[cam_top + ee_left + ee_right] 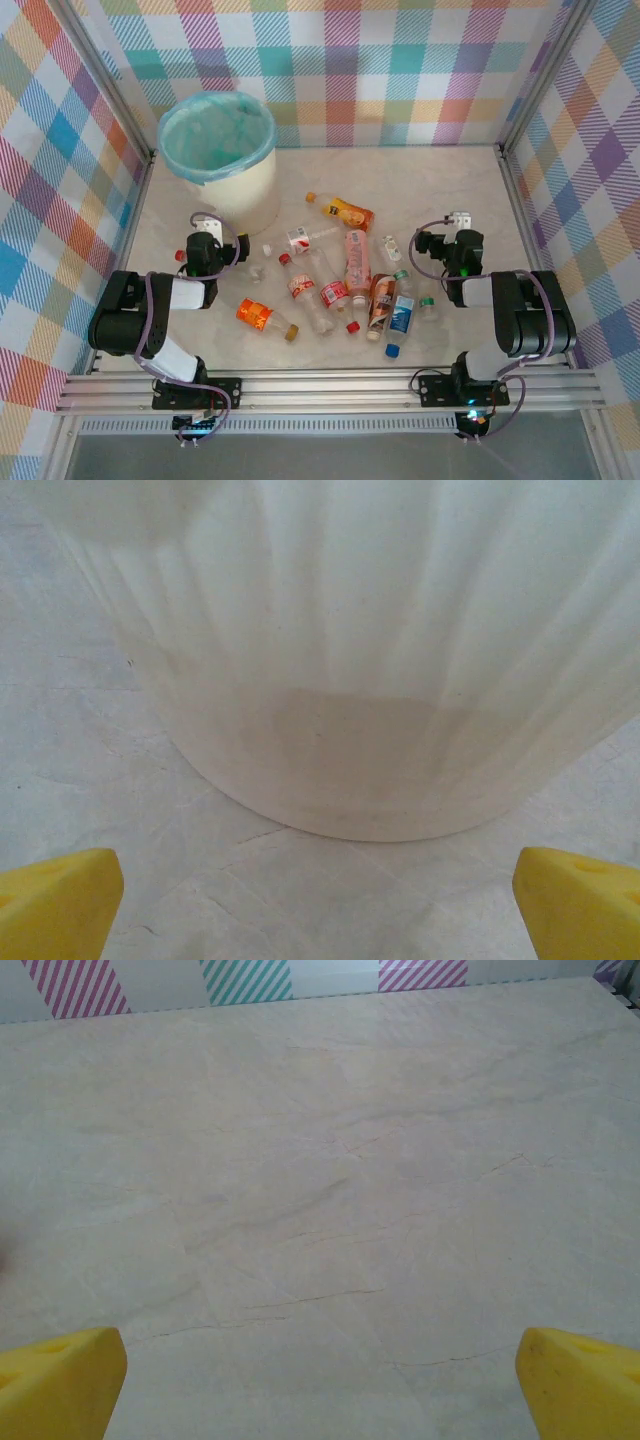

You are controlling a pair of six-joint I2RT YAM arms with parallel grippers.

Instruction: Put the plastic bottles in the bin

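Fingers [55, 905] on the left gripper [206, 224] are yellow and stand wide apart, and they hold nothing. Just in front of them is the cream side of the bin [243, 190]. The bin is big and round, with a light blue-green bag [215, 110] folded over its top. It stands at the far left of the table [470, 185]. The right gripper [460, 220] is spread wide too and holds nothing. It points at bare table. Between the two arms lie the plastic bottles [330, 285], all on their sides in a loose bunch. One orange bottle [341, 212] lies at the far end of the bunch. Another orange one [262, 317] lies near the left arm. A bottle with a blue label [401, 314] lies near the right arm.
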